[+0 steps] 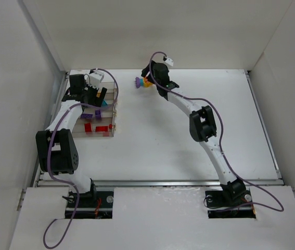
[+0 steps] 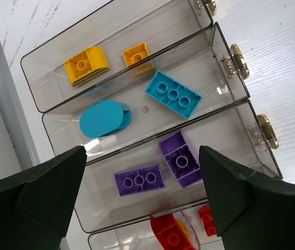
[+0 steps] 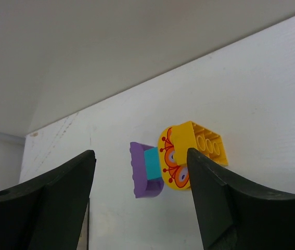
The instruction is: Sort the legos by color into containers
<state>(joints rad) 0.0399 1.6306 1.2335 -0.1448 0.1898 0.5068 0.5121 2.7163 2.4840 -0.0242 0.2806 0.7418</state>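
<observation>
The containers (image 1: 111,111) stand at the table's far left, four clear bins side by side (image 2: 216,37). In the left wrist view one bin holds two yellow legos (image 2: 87,65). A cyan brick (image 2: 173,94) and a cyan oval lie in the bin beside it. The third has two purple bricks (image 2: 139,179), and red ones (image 2: 170,234) sit in the last. My left gripper (image 2: 142,151) hangs open over the purple bin, empty (image 1: 88,91). A joined cluster of purple (image 3: 138,172), cyan and yellow legos (image 3: 204,143) lies by the back wall (image 1: 142,82). My right gripper (image 3: 139,154) is open near it.
White walls box in the table; the back wall (image 3: 137,52) rises just behind the lego cluster. Brass-coloured knobs (image 2: 239,60) stick out from the bins' ends. Purple cables loop along both arms (image 1: 117,88).
</observation>
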